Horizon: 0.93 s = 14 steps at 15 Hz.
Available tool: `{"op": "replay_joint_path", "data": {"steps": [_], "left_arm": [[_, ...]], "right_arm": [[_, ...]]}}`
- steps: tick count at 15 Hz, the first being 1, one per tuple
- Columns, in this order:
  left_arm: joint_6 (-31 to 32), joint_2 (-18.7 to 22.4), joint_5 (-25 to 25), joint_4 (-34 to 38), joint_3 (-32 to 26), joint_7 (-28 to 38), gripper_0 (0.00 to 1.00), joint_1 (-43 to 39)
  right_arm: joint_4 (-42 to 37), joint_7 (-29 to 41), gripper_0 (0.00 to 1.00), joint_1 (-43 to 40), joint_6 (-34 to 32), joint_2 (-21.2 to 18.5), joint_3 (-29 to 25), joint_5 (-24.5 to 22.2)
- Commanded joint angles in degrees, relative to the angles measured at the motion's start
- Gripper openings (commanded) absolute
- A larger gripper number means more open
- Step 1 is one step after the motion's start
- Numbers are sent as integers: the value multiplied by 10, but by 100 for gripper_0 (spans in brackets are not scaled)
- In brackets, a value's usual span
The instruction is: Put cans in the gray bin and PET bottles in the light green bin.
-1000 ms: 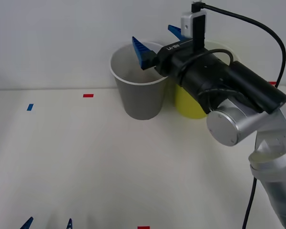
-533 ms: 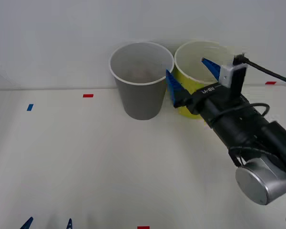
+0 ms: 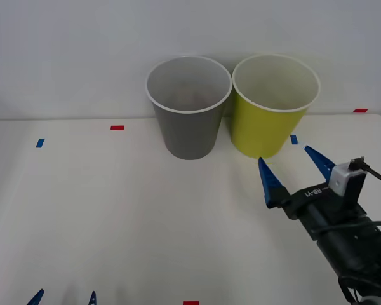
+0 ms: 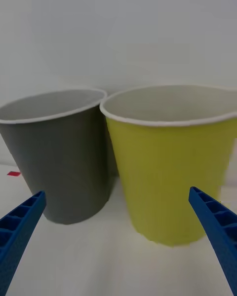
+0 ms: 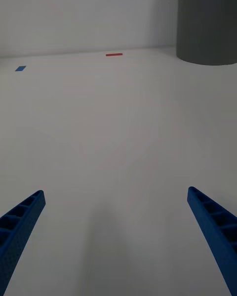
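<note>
The gray bin (image 3: 189, 111) and the light green bin (image 3: 274, 108) stand upright side by side at the back of the white table, rims nearly touching. My right gripper (image 3: 286, 157) is open and holds nothing, well above the table just in front of the light green bin. Its wrist view faces both the gray bin (image 4: 64, 163) and the light green bin (image 4: 168, 172) between the spread fingers of the right gripper (image 4: 116, 192). My left gripper (image 3: 65, 296) is open at the near left edge, far from the gray bin (image 5: 207, 24). Cans and PET bottles are out of view.
Small tape marks lie on the table: a red mark (image 3: 117, 127) and a blue mark (image 3: 40, 143) at the left, another blue mark (image 3: 294, 138) beside the light green bin, a red mark (image 3: 360, 110) far right. A white wall stands close behind the bins.
My right arm has drawn back from over the gray bin's rim, past the light green bin, down and towards me. Its fingers stayed open. The left arm has not moved.
</note>
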<state>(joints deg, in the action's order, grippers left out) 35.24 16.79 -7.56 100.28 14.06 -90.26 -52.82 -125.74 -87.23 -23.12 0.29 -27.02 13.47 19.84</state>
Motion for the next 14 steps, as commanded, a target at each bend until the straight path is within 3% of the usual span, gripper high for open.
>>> {"op": "replay_joint_path", "data": {"steps": [1,5,6,7,9,14], "left_arm": [[0,0,0,0,0,0,100,0],[0,0,0,0,0,0,100,0],[0,0,0,0,0,0,100,0],[0,0,0,0,0,0,100,0],[0,0,0,0,0,0,100,0],[0,0,0,0,0,0,100,0]], "right_arm": [[0,-7,100,-56,-6,34,-14,-6],[4,-17,100,-111,-9,94,-22,-26],[16,-20,100,-112,-13,107,-24,-52],[52,-22,100,-110,-58,117,-20,-75],[101,-22,100,-105,-115,115,-17,-89],[149,-19,100,-181,-226,61,-11,-87]]}}
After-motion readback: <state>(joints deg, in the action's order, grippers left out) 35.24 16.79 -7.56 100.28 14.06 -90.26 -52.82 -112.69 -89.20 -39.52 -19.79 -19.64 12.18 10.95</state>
